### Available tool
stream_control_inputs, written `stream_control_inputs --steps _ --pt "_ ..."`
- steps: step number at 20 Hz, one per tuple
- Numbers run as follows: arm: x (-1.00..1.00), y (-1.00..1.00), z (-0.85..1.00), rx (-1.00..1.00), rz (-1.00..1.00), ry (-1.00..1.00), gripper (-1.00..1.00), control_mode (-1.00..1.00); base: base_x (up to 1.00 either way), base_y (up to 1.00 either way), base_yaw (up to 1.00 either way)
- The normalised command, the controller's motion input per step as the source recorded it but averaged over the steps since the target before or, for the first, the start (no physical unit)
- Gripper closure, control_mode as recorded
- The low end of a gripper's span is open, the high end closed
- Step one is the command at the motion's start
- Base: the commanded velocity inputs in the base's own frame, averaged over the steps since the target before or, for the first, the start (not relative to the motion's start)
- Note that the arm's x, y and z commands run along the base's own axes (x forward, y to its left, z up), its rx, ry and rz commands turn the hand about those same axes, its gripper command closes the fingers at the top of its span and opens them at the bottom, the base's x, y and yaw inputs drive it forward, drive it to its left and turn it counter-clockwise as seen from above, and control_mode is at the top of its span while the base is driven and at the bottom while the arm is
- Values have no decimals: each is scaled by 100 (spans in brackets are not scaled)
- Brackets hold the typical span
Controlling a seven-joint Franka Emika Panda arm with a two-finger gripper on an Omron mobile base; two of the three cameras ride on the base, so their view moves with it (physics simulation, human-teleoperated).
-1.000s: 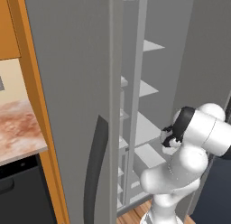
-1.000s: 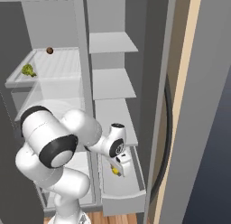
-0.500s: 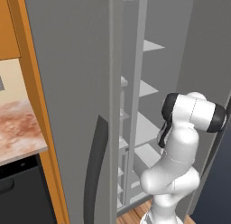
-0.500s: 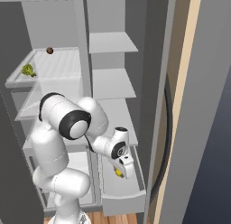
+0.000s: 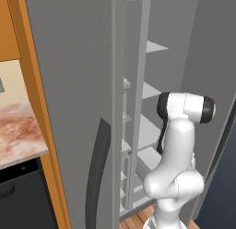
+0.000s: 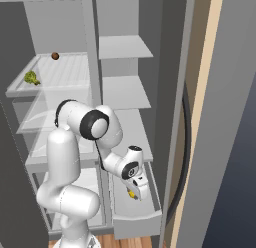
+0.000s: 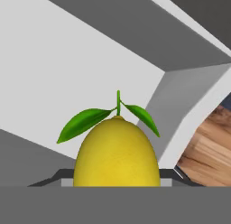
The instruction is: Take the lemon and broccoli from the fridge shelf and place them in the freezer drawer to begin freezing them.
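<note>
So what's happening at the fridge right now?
The arm is reaching down into the open freezer drawer with the lemon in its hand. The hand view shows the lemon right at the fingertips, over the drawer's pale interior. It looks held, not yet let go. The broccoli is on the upper fridge shelf, beside a small brown round item, so it is yet to be moved.
</note>
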Motion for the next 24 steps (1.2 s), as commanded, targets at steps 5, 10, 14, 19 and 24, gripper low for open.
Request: stream_control_inputs --steps 5,10,14,19,24 --pt "20 -10 -48 0 0 0 100 -100 0 0 0" --pt "22 -13 -43 1 0 0 100 -100 0 0 0" --pt "19 -12 -43 1 0 0 100 -100 0 0 0" --pt "23 -12 -45 0 0 0 100 -100 0 0 0" --pt "29 -12 -41 0 0 0 -100 -100 0 0 0"
